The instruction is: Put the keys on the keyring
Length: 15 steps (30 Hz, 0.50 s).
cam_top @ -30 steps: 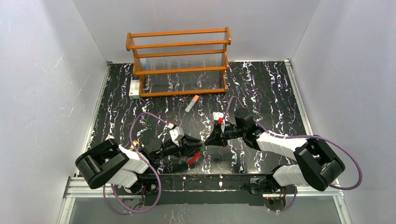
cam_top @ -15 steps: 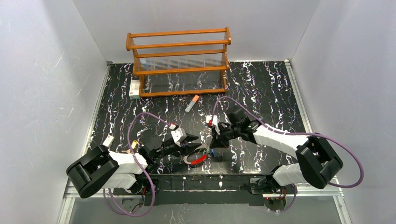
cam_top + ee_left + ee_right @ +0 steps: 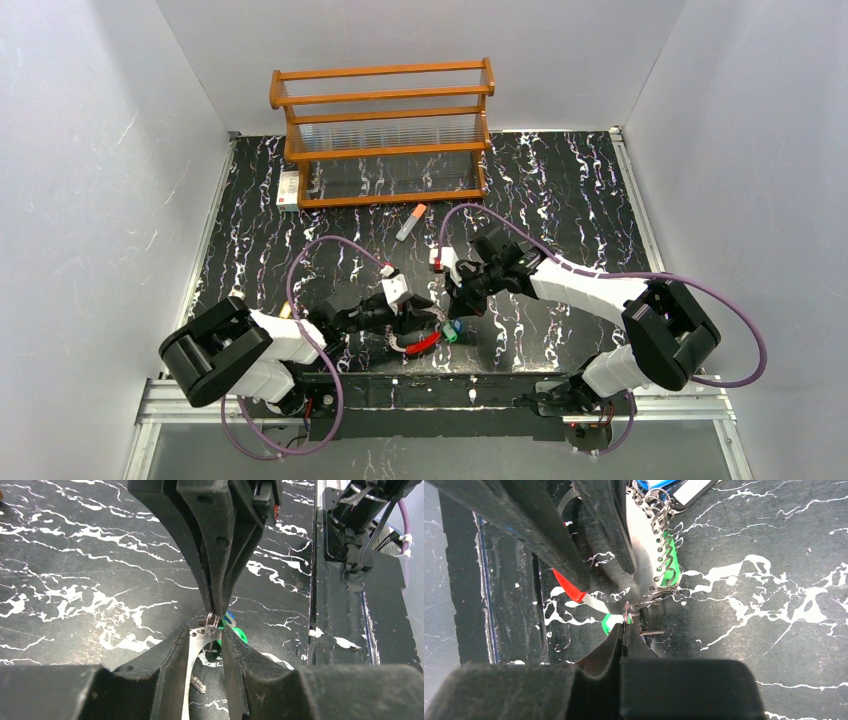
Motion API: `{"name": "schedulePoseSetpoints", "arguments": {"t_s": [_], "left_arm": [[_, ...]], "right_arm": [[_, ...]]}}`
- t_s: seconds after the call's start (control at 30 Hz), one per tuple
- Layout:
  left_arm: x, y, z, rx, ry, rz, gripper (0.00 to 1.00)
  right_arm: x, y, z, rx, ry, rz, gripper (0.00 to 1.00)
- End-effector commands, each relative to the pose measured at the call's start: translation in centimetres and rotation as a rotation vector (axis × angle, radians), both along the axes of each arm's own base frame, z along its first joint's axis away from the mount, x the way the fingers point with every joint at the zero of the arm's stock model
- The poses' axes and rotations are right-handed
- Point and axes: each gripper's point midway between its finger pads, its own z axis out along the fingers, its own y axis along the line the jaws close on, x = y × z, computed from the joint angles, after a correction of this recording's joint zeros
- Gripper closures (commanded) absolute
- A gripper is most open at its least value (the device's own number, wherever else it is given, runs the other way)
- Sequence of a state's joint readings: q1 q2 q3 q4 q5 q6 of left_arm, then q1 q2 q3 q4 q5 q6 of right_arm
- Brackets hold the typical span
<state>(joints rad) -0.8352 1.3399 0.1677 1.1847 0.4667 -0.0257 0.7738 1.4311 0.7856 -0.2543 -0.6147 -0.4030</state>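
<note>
silver keyring (image 3: 197, 642) band sits just outside the narrowly parted fingers of your left gripper (image 3: 202, 635), low over the surface (image 3: 75, 580); they hold nothing yet. your right gripper (image 3: 624, 630) is pinched tight on a key (image 3: 626, 613) by its wire loop, so steady the ring and feed the loop squarely onto the band.

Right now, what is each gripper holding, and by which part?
The right gripper is shut on a small wire ring at its tip. The left gripper holds nothing yet; the silver band of the keyring is just outside its fingers.
</note>
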Motion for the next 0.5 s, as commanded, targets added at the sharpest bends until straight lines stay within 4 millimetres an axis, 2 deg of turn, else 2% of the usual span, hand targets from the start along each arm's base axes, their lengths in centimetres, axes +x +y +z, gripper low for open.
{"name": "schedulePoseSetpoints", "arguments": {"t_s": [0.0, 0.37, 0.47], "left_arm": [[-0.2, -1.0, 0.4, -0.004, -0.011, -0.048, 0.72], [-0.3, -2.2, -0.6, 0.022, 0.012, -0.104, 0.76], [-0.5, -2.4, -0.8, 0.027, 0.02, -0.117, 0.82]], "right_arm": [[-0.3, 1.2, 2.0, 0.06, -0.019, 0.059, 0.99], [-0.6, 1.7, 2.6, 0.084, -0.004, 0.083, 0.99], [-0.6, 1.8, 2.7, 0.085, -0.005, 0.084, 0.99]]}}
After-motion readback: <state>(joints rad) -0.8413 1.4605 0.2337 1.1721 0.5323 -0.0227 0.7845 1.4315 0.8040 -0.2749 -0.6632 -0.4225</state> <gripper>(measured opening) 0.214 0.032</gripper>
